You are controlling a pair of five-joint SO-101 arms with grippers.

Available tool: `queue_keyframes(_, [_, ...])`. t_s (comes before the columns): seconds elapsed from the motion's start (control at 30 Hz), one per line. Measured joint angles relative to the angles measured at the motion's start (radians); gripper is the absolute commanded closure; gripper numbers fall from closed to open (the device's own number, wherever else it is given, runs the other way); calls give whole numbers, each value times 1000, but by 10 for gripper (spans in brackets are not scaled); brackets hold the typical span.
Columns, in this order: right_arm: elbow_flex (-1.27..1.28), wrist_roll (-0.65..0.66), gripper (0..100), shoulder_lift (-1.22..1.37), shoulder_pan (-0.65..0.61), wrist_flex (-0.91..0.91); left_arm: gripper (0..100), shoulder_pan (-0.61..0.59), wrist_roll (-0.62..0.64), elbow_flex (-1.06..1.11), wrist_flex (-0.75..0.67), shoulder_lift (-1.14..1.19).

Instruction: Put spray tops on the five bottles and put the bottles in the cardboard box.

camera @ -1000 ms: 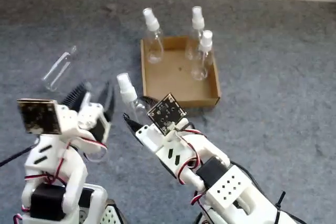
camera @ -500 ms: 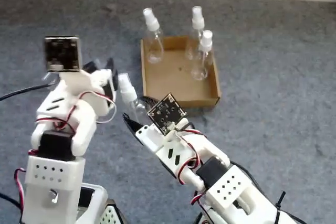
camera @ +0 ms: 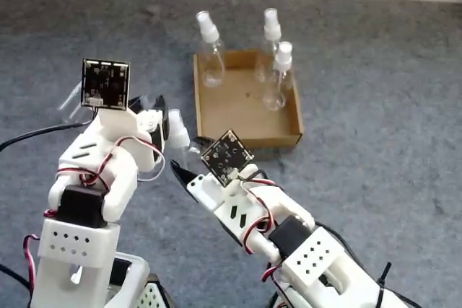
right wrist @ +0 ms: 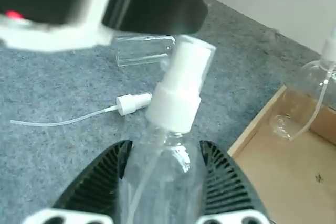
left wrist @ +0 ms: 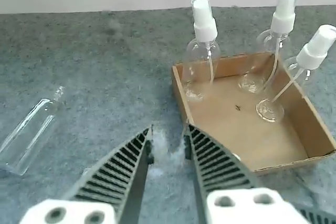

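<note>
Bimanual capping stage, with places given from the cardboard box [camera: 242, 110]. The right gripper [right wrist: 165, 150] is closed around a clear bottle [right wrist: 157, 187], holding it upright just outside the box's left wall, near its front corner. A spray top [right wrist: 178, 87] sits on the bottle's neck. The left gripper [left wrist: 168, 132] hangs close beside that top with its fingers a narrow gap apart and nothing between them. Three capped bottles [camera: 278, 81] stand inside the box along its far wall.

Likely hazards: a misaligned descent of the left gripper could tilt the top or push the smooth bottle out of the right grip, and the box wall is near enough to be bumped.

The right wrist view gives the grip itself and a loose spray top [right wrist: 131, 103] with its tube on the carpet. The high view shows that grip beside the wrist camera board. The left wrist view adds an uncapped bottle [left wrist: 29, 135] lying well apart from the box, on the left arm's side.
</note>
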Motion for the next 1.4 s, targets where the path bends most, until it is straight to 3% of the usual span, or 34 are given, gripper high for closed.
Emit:
queue_keyframes(0.6, [-2,-3,995,-5,9,-2,929,9,-3,233,23,-385])
queue_keyframes(0.73, [-3,-3,995,-8,81,-2,924,3,-5,238,58,-425])
queue_keyframes(0.9, [-98,-3,995,9,153,43,844,0,-5,244,97,-480])
queue_keyframes(1.2, [-427,-12,995,368,157,61,819,-17,-11,341,98,-514])
queue_keyframes(1.4, [-635,-72,995,601,157,140,713,83,-100,405,68,-508])
